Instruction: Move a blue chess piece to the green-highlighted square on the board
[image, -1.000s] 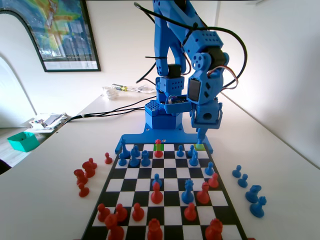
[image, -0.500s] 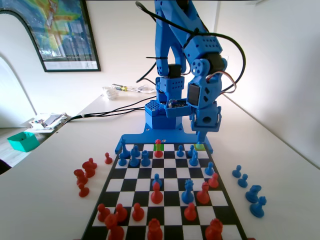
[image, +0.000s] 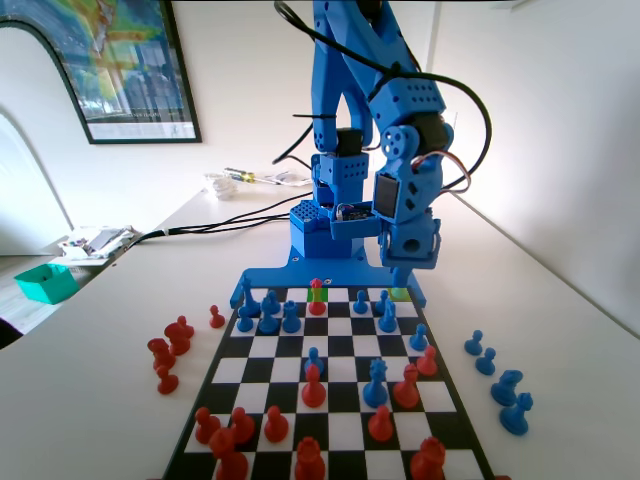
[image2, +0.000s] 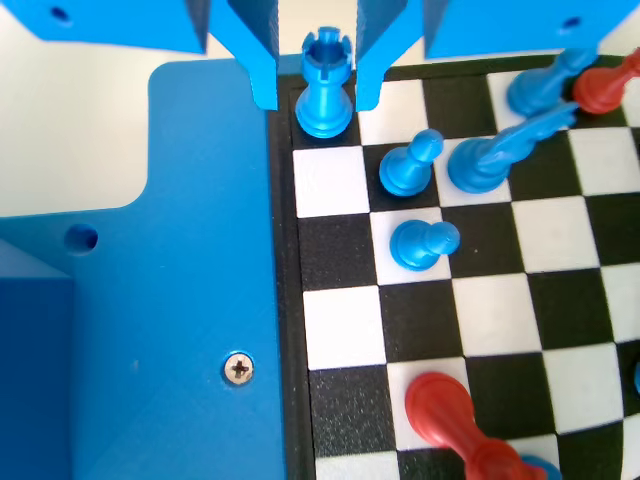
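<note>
Claw (image2: 313, 90) is hanging from twelve o'clock of the wrist view, its two jaws parted and straddling a blue rook (image2: 326, 85), one jaw on each side of the piece with a sliver of gap showing on both; it is not gripping yet, as far as I can judge. In the fixed view the claw (image: 400, 277) is reaching down at the far row of the board (image: 330, 400), toward one o'clock from the board's centre, and its tip is covering the piece there.

That rook is sitting upright on a dark corner square right against the board's edge. Two blue pawns (image2: 410, 165) (image2: 422, 243) are standing at about four and five o'clock from it, on neighbouring squares but apart from it. A red piece (image2: 440, 408) is standing further down, near six o'clock of the wrist view.

The green-highlighted square (image: 319, 294) is showing in the far row of the fixed view, to the nine o'clock side of the claw, with a red piece (image: 317, 297) standing on or just in front of it; I cannot tell which.

The rook looks like light, rigid moulded plastic, smooth and probably a bit slippery. Its wide base and crenellated head suggest gripping the narrower waist between them, squarely, so it is not squirting out or tipping into the pawns.
</note>
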